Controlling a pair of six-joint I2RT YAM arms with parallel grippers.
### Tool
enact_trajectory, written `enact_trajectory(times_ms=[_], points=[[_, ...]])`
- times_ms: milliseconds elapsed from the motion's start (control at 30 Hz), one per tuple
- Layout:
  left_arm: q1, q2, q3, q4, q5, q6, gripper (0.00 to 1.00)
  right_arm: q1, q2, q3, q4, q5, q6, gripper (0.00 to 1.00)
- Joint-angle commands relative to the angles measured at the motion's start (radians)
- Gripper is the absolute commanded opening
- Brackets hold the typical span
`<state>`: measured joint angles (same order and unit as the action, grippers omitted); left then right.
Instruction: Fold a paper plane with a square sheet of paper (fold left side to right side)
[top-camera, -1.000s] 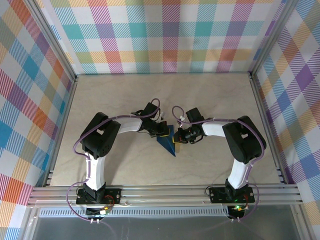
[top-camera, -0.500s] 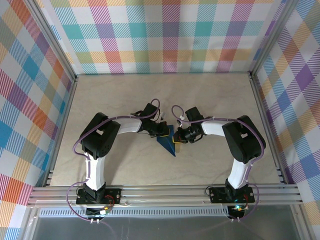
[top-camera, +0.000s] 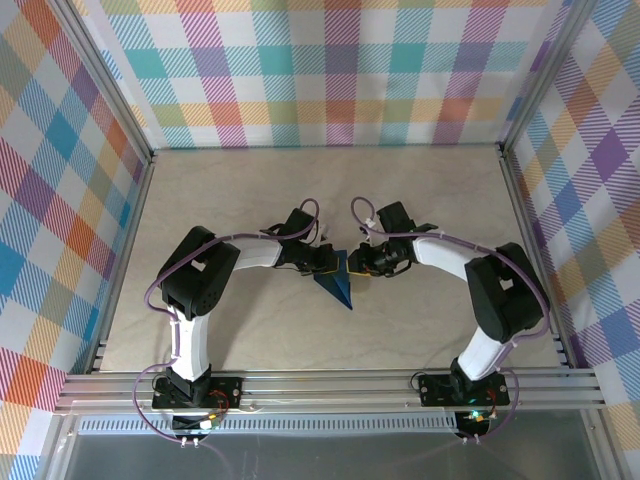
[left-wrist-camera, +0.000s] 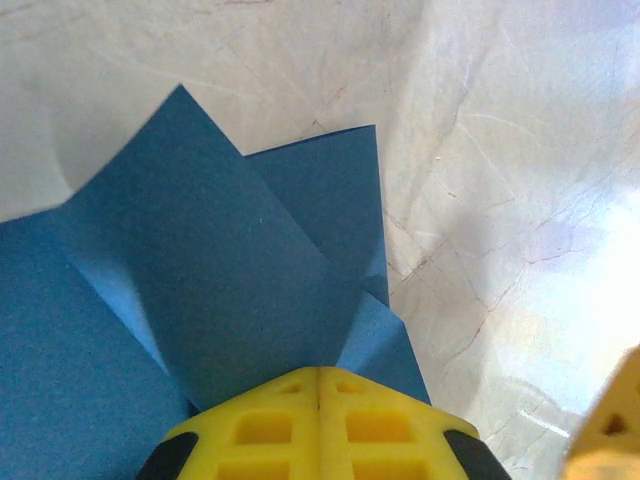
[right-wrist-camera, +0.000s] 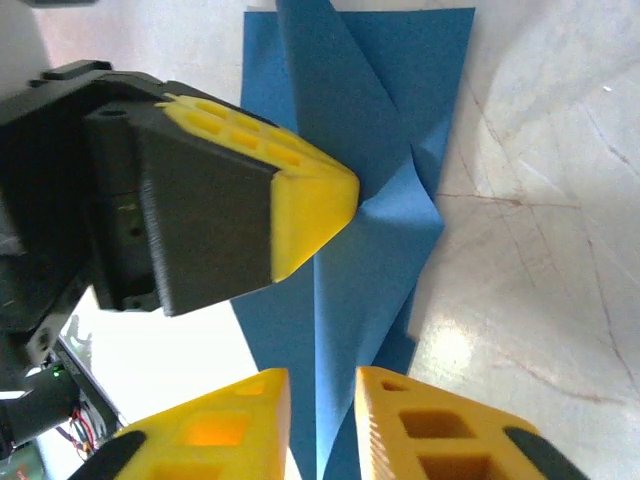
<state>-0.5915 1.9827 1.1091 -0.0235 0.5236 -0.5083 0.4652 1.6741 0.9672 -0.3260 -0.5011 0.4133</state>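
My left gripper (left-wrist-camera: 318, 385), fingers pressed together, pins the dark-blue paper (left-wrist-camera: 220, 260), whose raised fold runs between my right gripper's (right-wrist-camera: 322, 385) slightly parted fingers.

A beige marbled tabletop (top-camera: 250, 330) sits inside pastel plaid walls (top-camera: 330, 70) and aluminium rails (top-camera: 330, 385).

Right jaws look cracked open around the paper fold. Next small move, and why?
Probably close the right gripper on the fold of the square sheet of paper. Its fingers stand apart with the fold between them, and the shut left gripper rests its tip on the sheet, so it should stay put.
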Motion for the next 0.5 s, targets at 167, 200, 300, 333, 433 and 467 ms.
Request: enact_trajectory(times_ms=[167, 200, 300, 333, 433, 467], points=[[0.002, 0.019, -0.04, -0.11, -0.075, -0.001, 0.0, 0.055, -0.028, -0.042, 0.014, -0.194, 0.06, 0.01], [0.001, 0.019, -0.039, -0.11, -0.074, -0.001, 0.0, 0.065, -0.019, -0.056, 0.04, -0.217, 0.077, 0.0], [0.002, 0.021, -0.035, -0.113, -0.073, -0.001, 0.0, 0.094, 0.012, -0.066, 0.069, -0.226, 0.095, 0.0], [0.001, 0.022, -0.035, -0.113, -0.073, 0.0, 0.0, 0.101, 0.023, -0.067, 0.073, -0.226, 0.097, 0.0], [0.002, 0.025, -0.034, -0.115, -0.074, 0.001, 0.0, 0.11, 0.046, -0.072, 0.075, -0.212, 0.098, 0.0], [0.001, 0.025, -0.033, -0.115, -0.074, 0.001, 0.0, 0.11, 0.052, -0.077, 0.074, -0.2, 0.096, 0.0]])
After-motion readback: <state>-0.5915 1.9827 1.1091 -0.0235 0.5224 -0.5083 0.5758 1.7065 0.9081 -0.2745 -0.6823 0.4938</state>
